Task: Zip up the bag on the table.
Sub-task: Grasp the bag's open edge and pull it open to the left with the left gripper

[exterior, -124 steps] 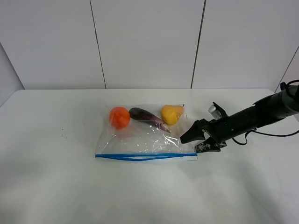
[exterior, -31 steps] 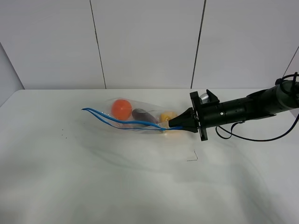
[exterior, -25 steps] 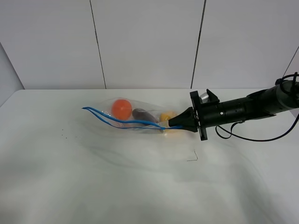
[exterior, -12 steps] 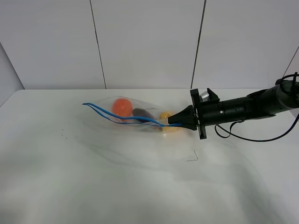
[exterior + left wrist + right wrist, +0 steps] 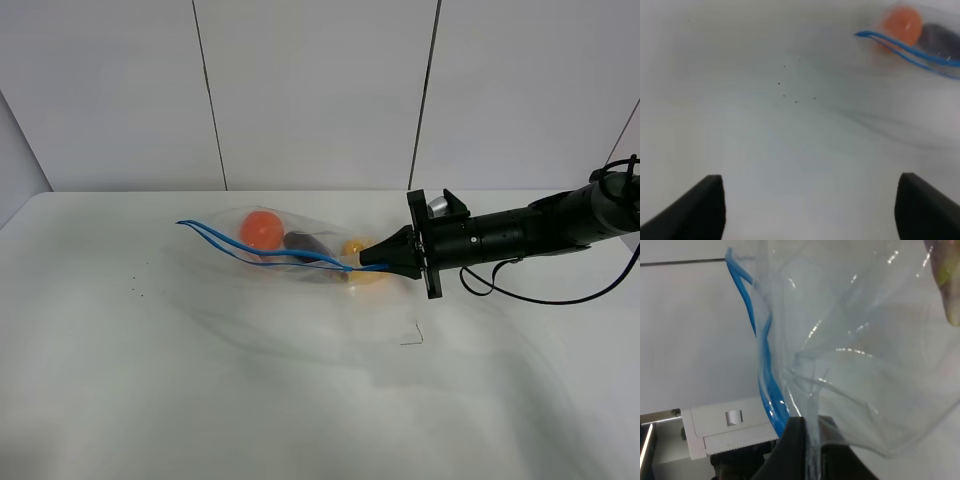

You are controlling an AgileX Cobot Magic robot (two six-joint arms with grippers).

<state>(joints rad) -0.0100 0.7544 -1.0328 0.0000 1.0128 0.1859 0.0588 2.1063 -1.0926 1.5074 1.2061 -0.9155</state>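
- The left gripper (image 5: 810, 202), seen only in its own wrist view, hangs over bare tabletop with its dark fingers spread wide and nothing between them. The bag's free end lies well ahead of it.
- The large plain white table (image 5: 300, 400) is smooth and bare below the bag.
- The right gripper (image 5: 366, 262) has its black fingers pinched tight on one end of the blue zip strip (image 5: 900, 50), at a corner of the clear crinkly plastic bag (image 5: 222, 230).
- The bag hangs raised from that corner over the middle of the table. Whether its far end touches the surface cannot be told.
- The strip's two strands run apart, so the mouth gapes.
- The film looks thin, limp and slippery, and it would likely slide or bunch under a pinch.
- The strip looks like the stiffest part and the best hold. Pinching both strands just beside the held corner and running along them seems the way to close it.
- The round orange fruit (image 5: 260, 228), dark purple eggplant (image 5: 300, 243) and yellow pear (image 5: 358, 250) weigh the bag down and may roll.
- Pale wall panels (image 5: 300, 90) stand behind.
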